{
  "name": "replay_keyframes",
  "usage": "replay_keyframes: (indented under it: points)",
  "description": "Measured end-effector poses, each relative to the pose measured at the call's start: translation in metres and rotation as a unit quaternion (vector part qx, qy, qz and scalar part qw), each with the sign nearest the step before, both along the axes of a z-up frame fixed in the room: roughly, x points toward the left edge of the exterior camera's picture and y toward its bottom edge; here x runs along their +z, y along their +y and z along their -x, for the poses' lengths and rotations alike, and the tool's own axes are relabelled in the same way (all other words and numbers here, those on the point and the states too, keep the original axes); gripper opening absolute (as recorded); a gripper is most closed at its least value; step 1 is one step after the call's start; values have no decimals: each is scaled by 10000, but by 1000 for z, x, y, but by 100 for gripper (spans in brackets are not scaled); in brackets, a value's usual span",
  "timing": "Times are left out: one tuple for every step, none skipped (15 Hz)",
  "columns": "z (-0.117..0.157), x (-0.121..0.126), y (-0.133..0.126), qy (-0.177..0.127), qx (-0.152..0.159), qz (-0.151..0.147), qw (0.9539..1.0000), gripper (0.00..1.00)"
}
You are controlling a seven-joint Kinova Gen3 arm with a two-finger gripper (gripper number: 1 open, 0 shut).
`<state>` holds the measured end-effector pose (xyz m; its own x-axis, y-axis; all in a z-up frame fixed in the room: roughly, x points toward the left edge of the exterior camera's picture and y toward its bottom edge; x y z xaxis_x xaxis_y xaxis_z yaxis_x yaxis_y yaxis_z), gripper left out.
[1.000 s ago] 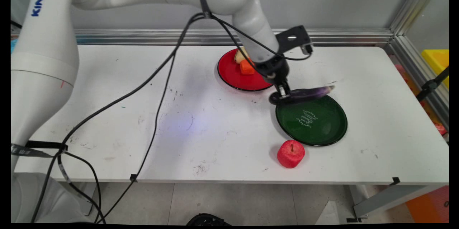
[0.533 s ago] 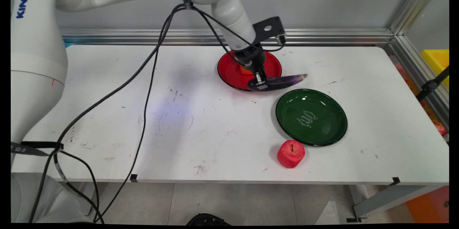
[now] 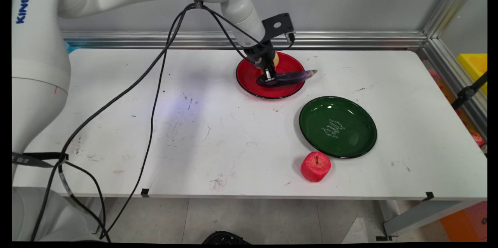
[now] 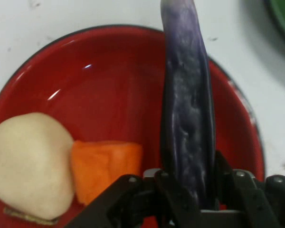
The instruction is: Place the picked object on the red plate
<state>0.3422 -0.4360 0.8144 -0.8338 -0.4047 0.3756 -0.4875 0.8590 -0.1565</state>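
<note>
Eggplant: long purple eggplant [image 3: 290, 77] [image 4: 187, 118] over round red plate [image 3: 249, 81] [image 4: 109, 85]
Pincer: black two-finger pincer [image 3: 269, 78] [image 4: 187, 187] clamped on eggplant's end
Nearby: orange chunk [image 4: 104, 166], pale lump [image 4: 31, 164] on plate

White cursive lettering at centre of green plate [image 3: 337, 126], too small to read (two or three slanted lines). No other label or number legible on red plate [image 3: 249, 81], red apple [image 3: 315, 166] or surface [image 3: 218, 131].

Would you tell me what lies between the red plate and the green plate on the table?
Nothing: in the main view the stretch between the red plate and the green plate is bare white table. The eggplant hangs over the red plate, its tip past the rim.
</note>
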Motion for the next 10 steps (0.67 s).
replay_keyframes:
  points:
    - [-3, -2, -2, -13, 13, -2, 10000, 0]
    - [-6, -4, -5, -27, 24, -12, 10000, 0]
    - [-9, -6, -6, -39, 29, -29, 10000, 0]
    - [-12, -8, -7, -41, 28, -56, 10000, 0]
    - [-13, -10, -8, -38, 26, -83, 10000, 0]
    - [-15, -12, -9, -31, 23, -115, 9999, 0]
    - [-17, -14, -9, -24, 20, -153, 9999, 0]
    - [-18, -15, -9, -20, 20, -185, 9998, 0]
    - [-19, -17, -10, -14, 17, -218, 9998, 0]
    - [-21, -18, -10, -10, 11, -246, 9997, 0]
